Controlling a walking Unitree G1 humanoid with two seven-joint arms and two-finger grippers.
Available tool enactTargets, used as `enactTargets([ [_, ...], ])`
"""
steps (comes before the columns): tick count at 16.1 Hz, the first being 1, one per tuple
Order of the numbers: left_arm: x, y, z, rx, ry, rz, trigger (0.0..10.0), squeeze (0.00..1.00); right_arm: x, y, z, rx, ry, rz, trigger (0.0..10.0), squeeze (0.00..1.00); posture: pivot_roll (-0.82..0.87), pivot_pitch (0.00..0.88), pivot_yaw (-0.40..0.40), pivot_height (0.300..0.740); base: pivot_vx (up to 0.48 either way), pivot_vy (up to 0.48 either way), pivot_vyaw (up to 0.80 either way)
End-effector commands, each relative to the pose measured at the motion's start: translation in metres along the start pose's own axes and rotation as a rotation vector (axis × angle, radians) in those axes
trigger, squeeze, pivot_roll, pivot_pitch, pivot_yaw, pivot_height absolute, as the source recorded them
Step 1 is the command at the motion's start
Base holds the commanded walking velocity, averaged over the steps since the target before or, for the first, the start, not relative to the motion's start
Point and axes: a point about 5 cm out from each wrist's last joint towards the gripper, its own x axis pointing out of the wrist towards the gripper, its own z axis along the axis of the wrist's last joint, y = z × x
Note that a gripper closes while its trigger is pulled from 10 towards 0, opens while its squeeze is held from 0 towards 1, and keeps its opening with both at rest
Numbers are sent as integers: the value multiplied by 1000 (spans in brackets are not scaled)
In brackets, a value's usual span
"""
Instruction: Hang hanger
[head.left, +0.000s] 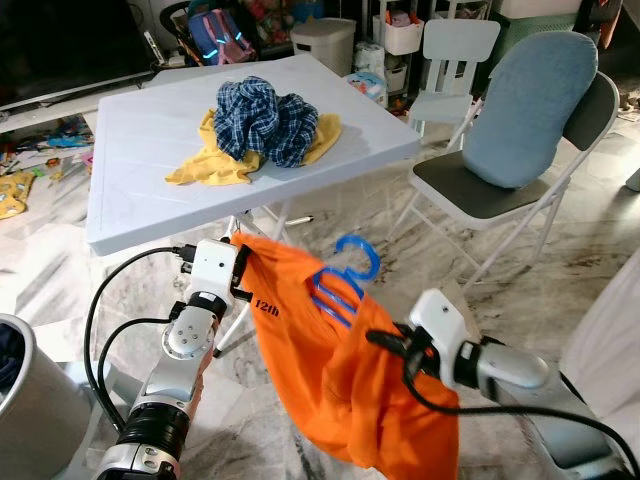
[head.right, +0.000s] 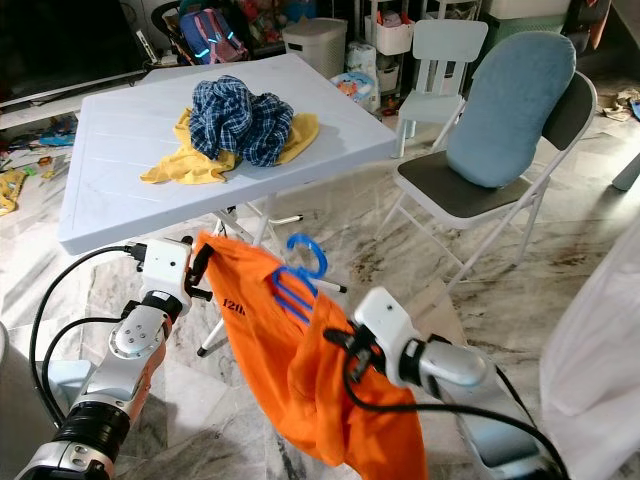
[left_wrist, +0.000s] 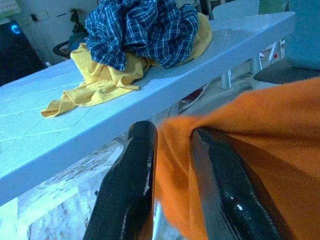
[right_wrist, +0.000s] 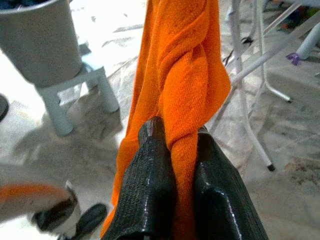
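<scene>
Between our two tools hangs the orange shirt (head.left: 350, 390): left tool (left_wrist: 172, 165) open at its upper corner, right tool (right_wrist: 175, 165) clenched on a twisted fold. Just beyond them, a blue hanger (head.left: 345, 275) sits inside the shirt. Farther off, the table (head.left: 130, 150) carries crumpled clothes (head.left: 262, 125).

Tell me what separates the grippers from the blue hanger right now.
The orange shirt does. Only the right gripper pinches its cloth, not the blue hanger, whose hook pokes out of the shirt between the grippers. No rail to hang it on is visible.
</scene>
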Motion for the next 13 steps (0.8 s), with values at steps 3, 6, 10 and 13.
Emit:
enactTargets([
  [3, 2, 25, 4, 3, -16, 117, 0, 0, -14, -1, -9, -83, 73, 45, 10000, 0, -254, 0, 61, 740, 0, 0, 0],
  [6, 2, 26, 4, 5, -15, 129, 0, 0, -21, -9, -13, -124, 111, 20, 10000, 0, -257, 0, 62, 740, 0, 0, 0],
  [10, 0, 5, 7, -7, -32, 43, 10000, 0, -25, -28, -11, -161, 145, -66, 10000, 0, -259, 0, 56, 740, 0, 0, 0],
  [13, -11, -37, 11, -91, -61, -75, 10000, 561, -14, -43, 2, -130, 79, -198, 10000, 0, -256, 0, 54, 740, 0, 0, 0],
])
